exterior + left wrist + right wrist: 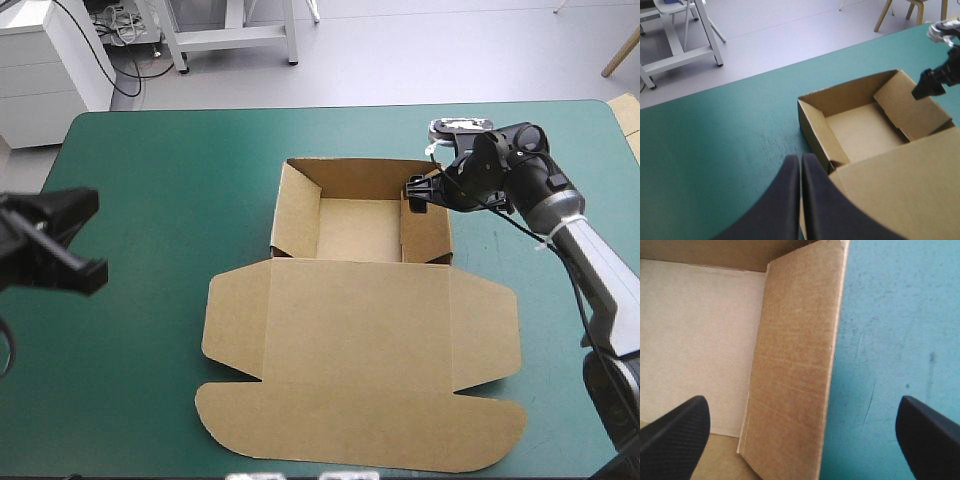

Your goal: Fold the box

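The brown box (360, 330) lies mid-table as an open tray (358, 230) with three walls up and the lid (360, 400) flat toward the near edge. The tray's right wall (426, 228) leans inward. My right gripper (418, 193) is open and hangs over that wall; in the right wrist view the wall (795, 365) runs between the black fingers (675, 435), one over the tray floor and one over the cover. My left gripper (75, 240) is shut and raised at the table's left side, well clear of the box (865, 130), fingers (800, 170) pointing toward it.
The teal-green cover (150, 170) shows all around the box. The table's far edge (330, 108) runs a short way behind the tray. The lid's rounded flaps (230, 420) reach close to the near edge.
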